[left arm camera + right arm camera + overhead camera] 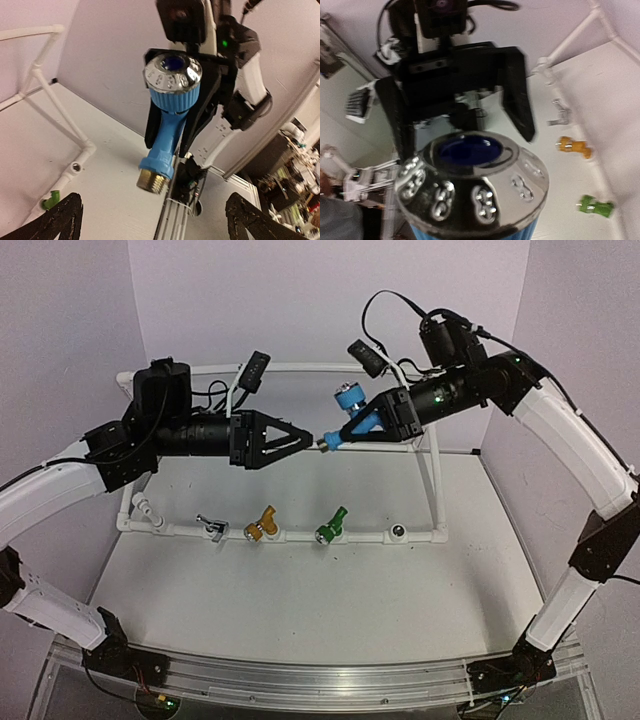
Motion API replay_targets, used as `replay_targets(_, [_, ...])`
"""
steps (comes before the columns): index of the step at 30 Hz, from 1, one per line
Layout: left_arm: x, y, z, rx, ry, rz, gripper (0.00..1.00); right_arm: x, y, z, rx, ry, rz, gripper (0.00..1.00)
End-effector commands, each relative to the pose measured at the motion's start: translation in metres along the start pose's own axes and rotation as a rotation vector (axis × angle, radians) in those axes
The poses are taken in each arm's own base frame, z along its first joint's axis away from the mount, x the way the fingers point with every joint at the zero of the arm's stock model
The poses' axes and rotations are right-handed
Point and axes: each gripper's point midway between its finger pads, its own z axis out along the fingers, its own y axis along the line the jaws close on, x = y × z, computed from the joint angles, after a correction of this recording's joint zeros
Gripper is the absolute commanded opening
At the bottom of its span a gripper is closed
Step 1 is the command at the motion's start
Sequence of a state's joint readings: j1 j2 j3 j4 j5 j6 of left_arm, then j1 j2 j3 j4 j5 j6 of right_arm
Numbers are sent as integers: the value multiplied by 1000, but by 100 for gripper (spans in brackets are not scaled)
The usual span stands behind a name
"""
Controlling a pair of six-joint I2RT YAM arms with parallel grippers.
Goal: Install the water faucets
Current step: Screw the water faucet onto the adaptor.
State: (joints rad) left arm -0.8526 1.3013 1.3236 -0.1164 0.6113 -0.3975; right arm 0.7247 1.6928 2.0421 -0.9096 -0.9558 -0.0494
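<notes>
My right gripper (345, 432) is clenched on the blue plastic faucet with the chrome-faced knob and brass threaded end (352, 410). I hold it in the air above the white PVC pipe frame (300, 368), well clear of the grey table (300, 610).

My left gripper (300, 436) is released. In the left wrist view its two black fingertips (65, 215) stand wide apart at the bottom corners with nothing between them.

What matters next is how the blue faucet lies. From above, its long axis runs from the knob at about 1 o'clock down to the brass end at about 7 o'clock. That brass end sits just beside the tips of my left fingers, apparently not touching them. From my left wrist the faucet (170, 130) hangs almost upright, with the knob at 12 o'clock and the thread at 6 o'clock.

On the near rail the silver metal faucet (210, 527), the yellow faucet (260, 527) and the green faucet (332, 527) are already seated. The one open round socket (398, 532) lies at about 5 o'clock from the blue faucet, just right of the green one.

I judge my right arm to be nearer that socket. The thread would have to be turned to face it before going in.
</notes>
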Motion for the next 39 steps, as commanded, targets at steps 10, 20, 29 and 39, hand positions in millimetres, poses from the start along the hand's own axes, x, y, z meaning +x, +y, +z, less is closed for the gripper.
replay_targets(10, [-27, 90, -77, -735, -181, -169, 100, 196, -156, -47, 530, 802, -777, 0])
replay_targets(20, [-25, 99, -87, -789, -229, -228, 100, 213, -236, -46, 561, 917, -857, 0])
replay_targets(29, [-28, 100, -92, -814, -241, -215, 100, 228, -253, -38, 534, 963, -948, 0])
replay_targets(39, [-30, 102, -94, -833, -243, -200, 100, 259, -259, -36, 472, 1041, -949, 0])
